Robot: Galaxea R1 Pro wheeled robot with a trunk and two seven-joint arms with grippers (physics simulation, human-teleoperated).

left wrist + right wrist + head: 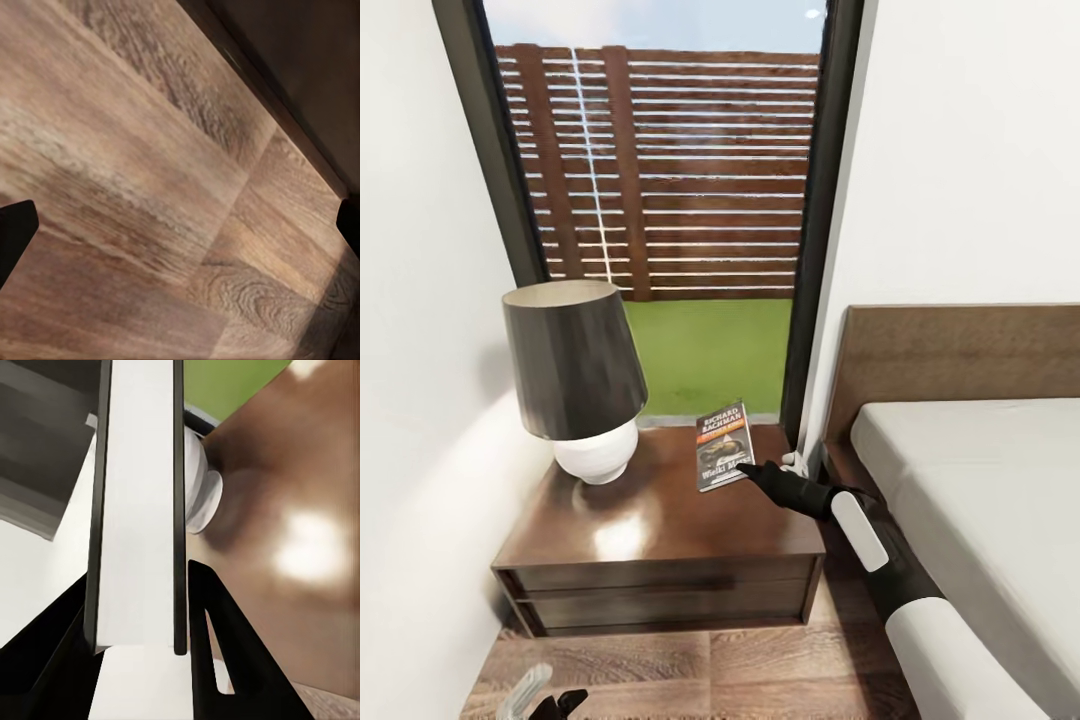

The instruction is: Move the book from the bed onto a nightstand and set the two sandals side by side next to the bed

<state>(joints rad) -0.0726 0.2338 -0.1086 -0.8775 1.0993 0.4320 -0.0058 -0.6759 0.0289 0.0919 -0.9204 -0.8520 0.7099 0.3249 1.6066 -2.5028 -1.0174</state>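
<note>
The book (pixel 722 445), dark-covered with an orange band, is tilted over the right part of the nightstand (pixel 660 530) top. My right gripper (pixel 752 472) is shut on its lower corner. In the right wrist view the book's white page edge (pixel 139 510) runs between the two black fingers (pixel 225 660) of that gripper (pixel 139 577). I cannot tell whether the book touches the wood. The bed (pixel 980 480) lies to the right. Low over the floor, my left gripper (pixel 545 700) (pixel 180 225) is open and holds nothing. The sandals are out of view.
A black-shaded lamp (pixel 575 375) with a white base (pixel 199 487) stands on the nightstand's left half. Behind it is a tall dark-framed window (pixel 660 200). A white wall closes the left side. Wood-plank floor (pixel 690 670) runs in front of the stand.
</note>
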